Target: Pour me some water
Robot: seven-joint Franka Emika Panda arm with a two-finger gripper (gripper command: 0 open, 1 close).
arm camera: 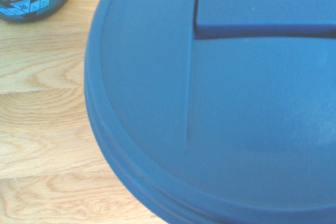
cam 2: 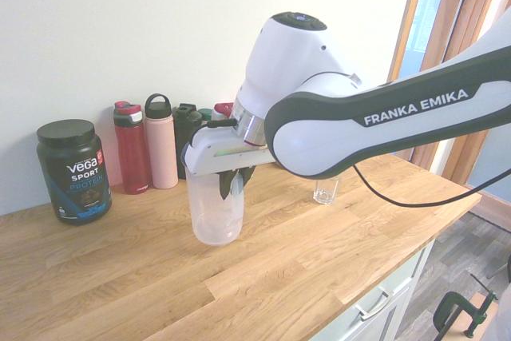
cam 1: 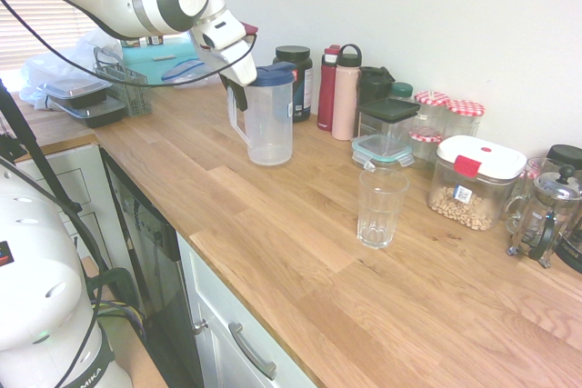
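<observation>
A clear plastic pitcher (cam 1: 269, 124) with a blue lid (cam 1: 274, 73) stands upright on the wooden counter (cam 1: 300, 252). My gripper (cam 1: 238, 94) is shut on its handle, on the side away from the glass. From the other side the pitcher (cam 2: 214, 215) sits under my gripper (cam 2: 231, 181). The blue lid (arm camera: 220, 108) fills the wrist view. A clear drinking glass (cam 1: 380, 208) stands upright well to the pitcher's right. In the second exterior view the glass (cam 2: 325, 191) is partly behind the arm.
Along the wall stand a black protein tub (cam 2: 73, 171), a red bottle (cam 2: 132, 148), a pink bottle (cam 2: 160, 141), food containers (cam 1: 476, 181) and a French press (cam 1: 546, 215). A dish rack (cam 1: 123, 84) and trays sit at the counter's far end.
</observation>
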